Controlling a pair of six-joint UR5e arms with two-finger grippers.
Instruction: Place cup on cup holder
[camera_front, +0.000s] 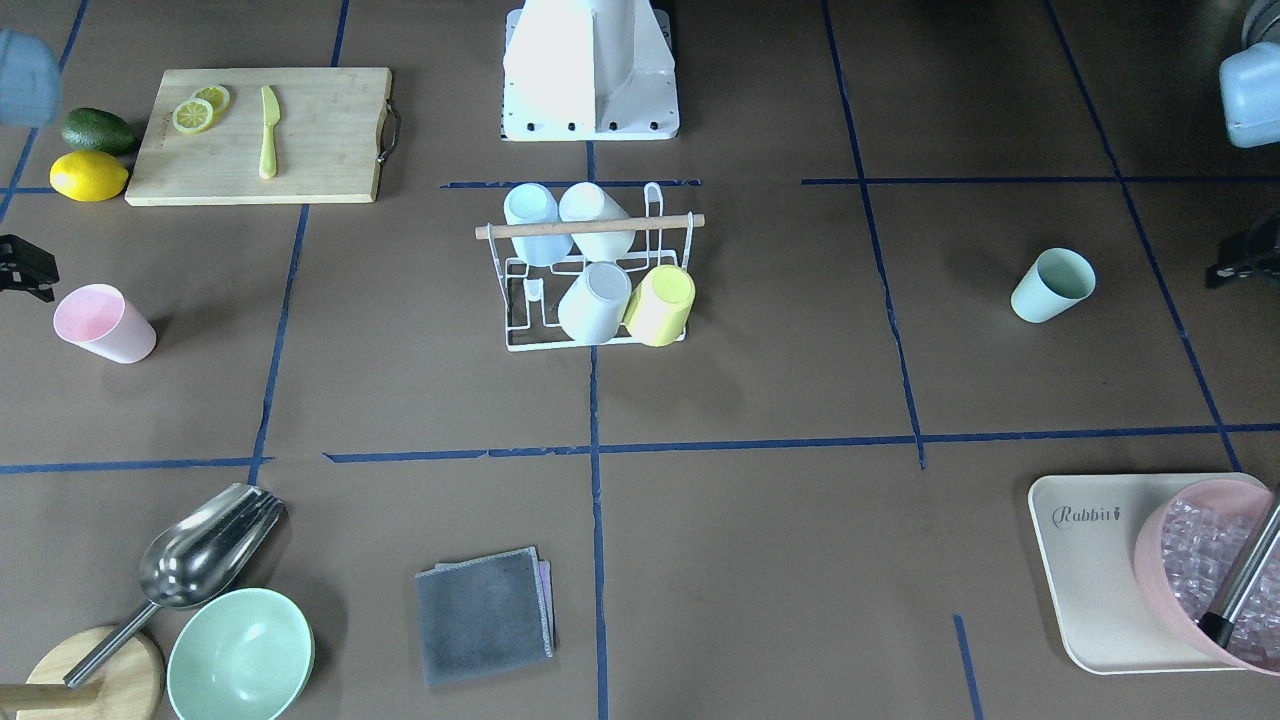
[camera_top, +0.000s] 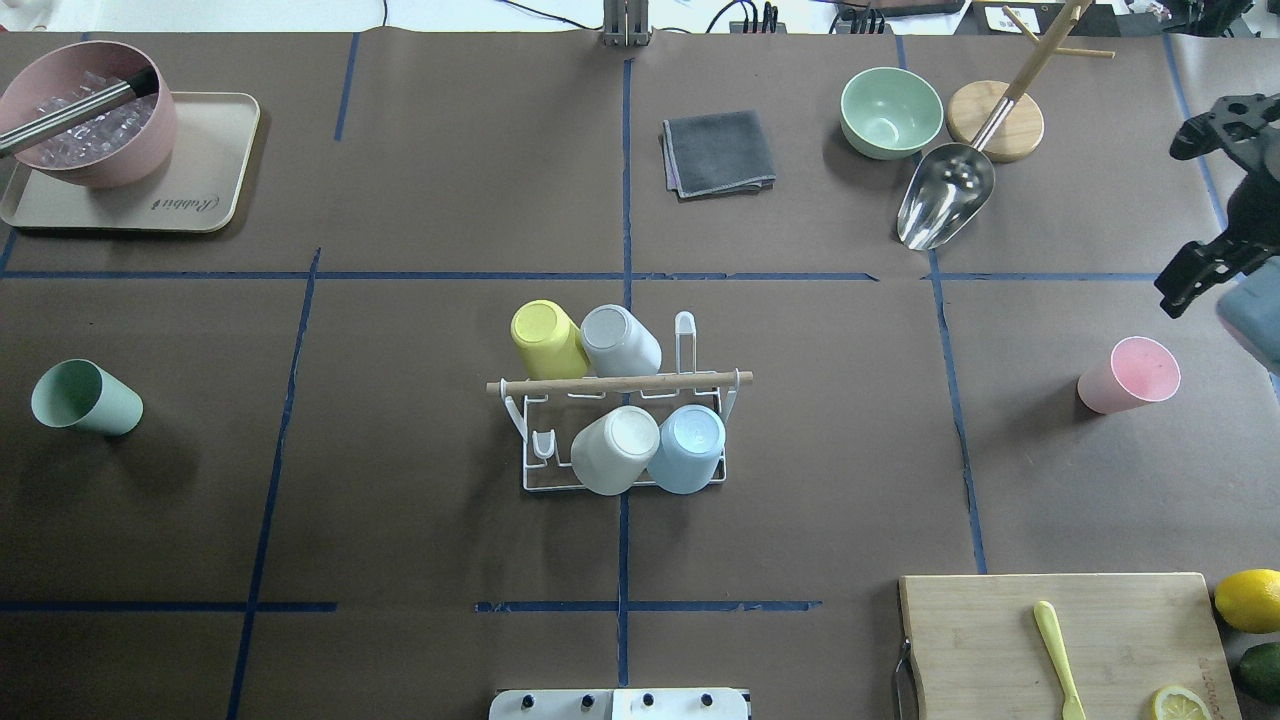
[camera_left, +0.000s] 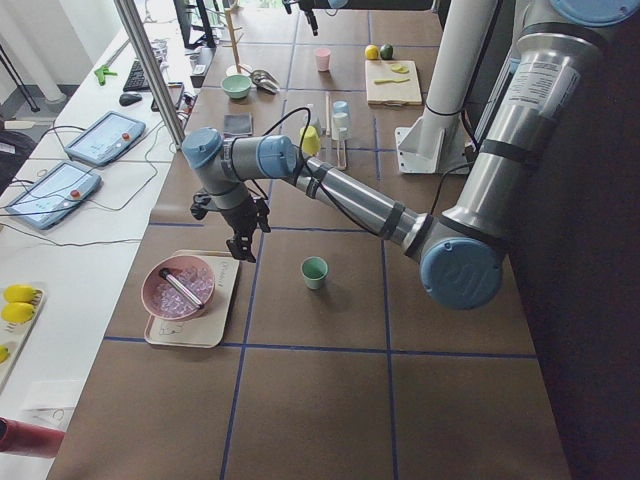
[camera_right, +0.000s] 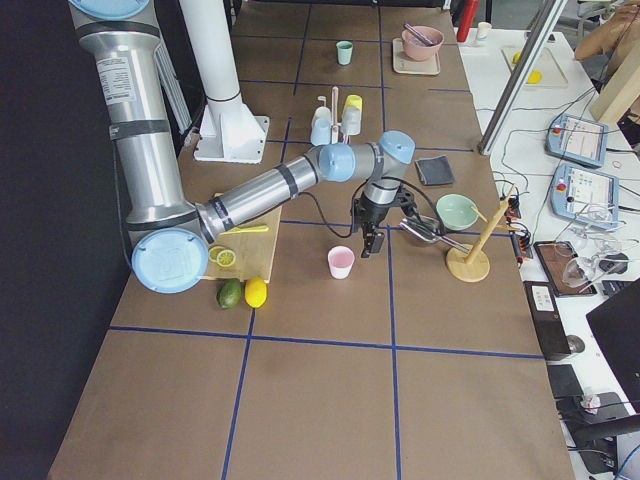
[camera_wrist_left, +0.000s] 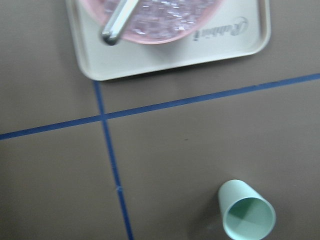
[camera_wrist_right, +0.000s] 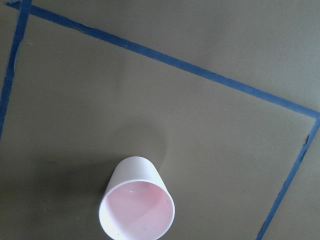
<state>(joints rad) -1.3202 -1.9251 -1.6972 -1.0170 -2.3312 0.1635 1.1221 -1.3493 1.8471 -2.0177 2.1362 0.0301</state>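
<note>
The cup holder (camera_top: 536, 470), a white wire rack with a wooden rod (camera_front: 590, 227), stands mid-table. It holds a yellow (camera_top: 547, 338), a grey (camera_top: 620, 340), a white (camera_top: 612, 450) and a light blue cup (camera_top: 690, 448). A pink cup (camera_top: 1130, 375) stands upright at the robot's right, below my right gripper (camera_top: 1180, 225), which is open and empty; the cup shows in the right wrist view (camera_wrist_right: 137, 205). A green cup (camera_top: 85, 397) stands at the left and shows in the left wrist view (camera_wrist_left: 247, 212). My left gripper (camera_left: 240, 232) hovers beside it, jaws spread, empty.
A cutting board (camera_top: 1060, 640) with a knife and a lemon slice, a lemon (camera_top: 1250, 600) and an avocado lie near right. A tray (camera_top: 200, 195) with a pink ice bowl (camera_top: 85, 120) stands far left. A grey cloth (camera_top: 718, 152), green bowl (camera_top: 890, 112) and metal scoop (camera_top: 945, 195) lie far right.
</note>
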